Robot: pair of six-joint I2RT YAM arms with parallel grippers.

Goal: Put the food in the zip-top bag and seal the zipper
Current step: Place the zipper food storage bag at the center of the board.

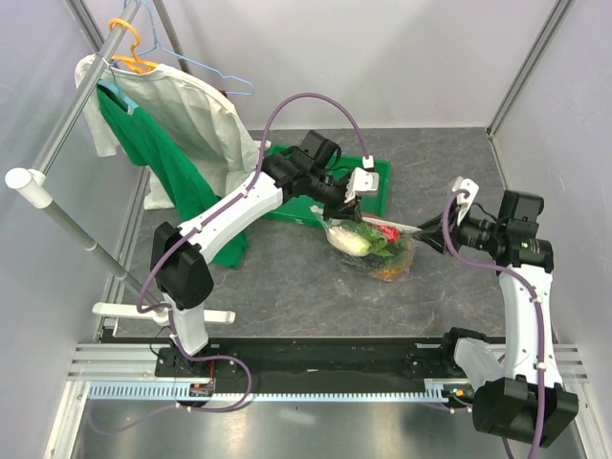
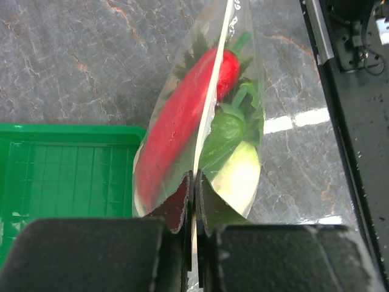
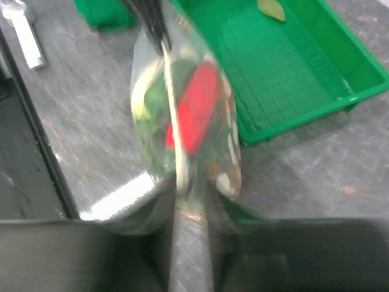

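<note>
The zip-top bag [image 1: 375, 251] hangs between my two grippers over the grey table, its zipper [image 1: 397, 226] stretched between them. It holds the food: a red piece [image 2: 182, 121], a green pepper [image 2: 226, 129] and a white vegetable [image 2: 240, 176]. My left gripper [image 1: 337, 212] is shut on the bag's left end, its jaws pressed on the zipper [image 2: 213, 91] in the left wrist view [image 2: 196, 176]. My right gripper [image 1: 435, 229] is at the bag's right end. In the blurred right wrist view [image 3: 189, 188] its jaws stand narrowly apart around the end of the zipper [image 3: 173, 109].
The green tray [image 1: 378, 182] lies just behind the bag and holds one small yellowish piece [image 3: 270, 9]. White and green garments [image 1: 182, 115] hang on a rack at the back left. A black rail [image 1: 316, 359] runs along the near edge.
</note>
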